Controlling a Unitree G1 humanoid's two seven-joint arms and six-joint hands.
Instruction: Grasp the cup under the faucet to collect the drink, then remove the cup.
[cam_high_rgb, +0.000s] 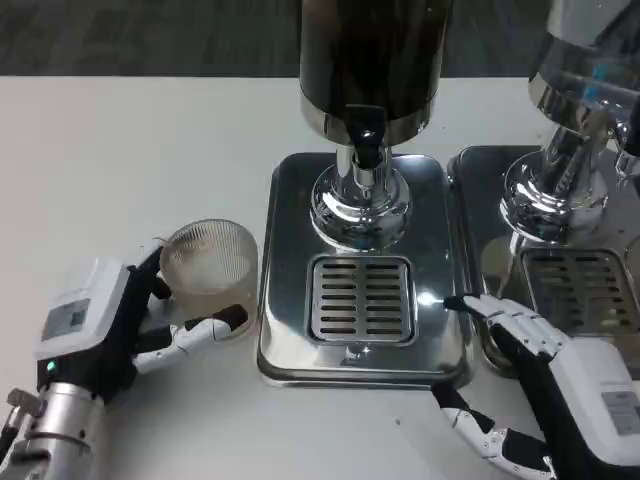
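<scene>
A clear ribbed cup (208, 262) stands on the white table just left of the steel drip tray (290, 200). My left hand (110, 330) is closing around it low down, with the fingers at its left side and the black-tipped thumb (218, 324) across its front. The black faucet (366, 138) hangs from the dark dispenser tank above the slotted grate (360, 298), and nothing stands on the grate. My right hand (545, 375) is open with its fingers spread at the tray's front right corner. One of its fingertips (458, 303) reaches the tray's rim.
A second dispenser (565, 180) with its own steel tray (480, 170) stands close on the right, just behind my right hand. Bare white table stretches out to the left and behind the cup.
</scene>
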